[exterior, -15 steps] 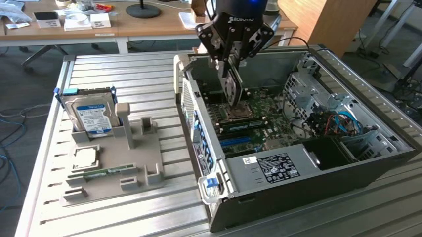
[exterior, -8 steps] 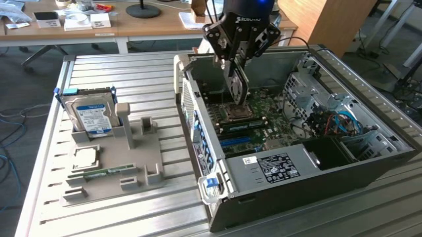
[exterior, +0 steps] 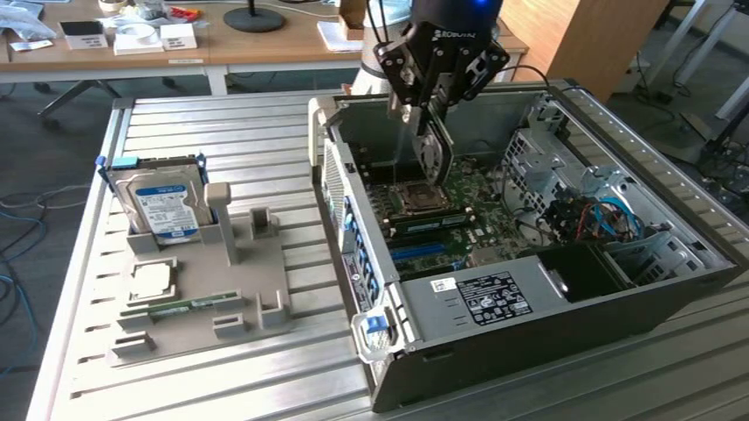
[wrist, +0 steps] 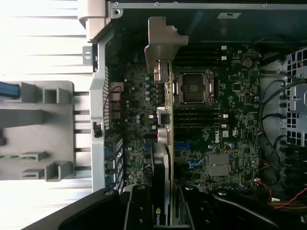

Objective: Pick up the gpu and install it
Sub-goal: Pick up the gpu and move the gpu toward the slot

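A workroom with wooden desks (exterior: 234,48) lay behind a ribbed metal counter (exterior: 234,123); on the counter, toward the exterior view's right, an open computer case (exterior: 562,316) lay on its side with its interior facing up; toward the exterior view's left sat a grey fixture tray (exterior: 234,289), carrying an upright blue-labelled hard drive (exterior: 164,206) and a narrow green memory stick (exterior: 181,307) standing on edge near its front; the tray and the case stood just beside each other without touching.

Inside the case the green motherboard (wrist: 230,96) covered the floor, with the square processor socket (wrist: 194,88) near its middle.

The gpu (exterior: 437,153) hung on edge directly beneath the end effector (exterior: 427,98), over the motherboard and just beside the processor socket; in the wrist view it appeared as a thin vertical strip running away from the fingers (wrist: 136,211), its pale metal bracket at the far end, near the case's wall; whether its lower edge met the board could not be told.

The end effector was clamped on the gpu's top edge, its jaws drawn in narrowly against either face of the card, touching nothing else.
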`<act>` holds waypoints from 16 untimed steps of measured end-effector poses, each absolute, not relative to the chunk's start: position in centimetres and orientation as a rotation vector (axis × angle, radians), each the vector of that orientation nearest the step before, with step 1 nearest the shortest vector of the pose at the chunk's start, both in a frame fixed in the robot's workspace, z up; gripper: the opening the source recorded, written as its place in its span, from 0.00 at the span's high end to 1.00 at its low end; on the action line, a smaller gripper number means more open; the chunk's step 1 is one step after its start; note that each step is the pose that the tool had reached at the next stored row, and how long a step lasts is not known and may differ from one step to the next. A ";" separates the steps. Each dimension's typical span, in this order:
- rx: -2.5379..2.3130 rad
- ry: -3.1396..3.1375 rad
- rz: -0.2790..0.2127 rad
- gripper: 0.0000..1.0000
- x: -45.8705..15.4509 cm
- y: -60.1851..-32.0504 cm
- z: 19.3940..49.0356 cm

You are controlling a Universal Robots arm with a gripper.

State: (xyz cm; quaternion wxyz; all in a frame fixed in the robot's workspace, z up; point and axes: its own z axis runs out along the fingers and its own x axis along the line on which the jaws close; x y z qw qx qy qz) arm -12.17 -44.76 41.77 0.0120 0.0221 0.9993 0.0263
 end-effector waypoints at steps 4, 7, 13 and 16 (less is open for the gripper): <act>0.069 3.116 0.082 0.73 -11.5 -44.8 41.8; 0.068 3.116 0.082 0.73 -11.0 -44.8 41.8; 0.068 3.116 0.083 0.73 -10.1 -44.8 41.8; 0.067 3.116 0.083 0.73 -9.6 -44.8 41.8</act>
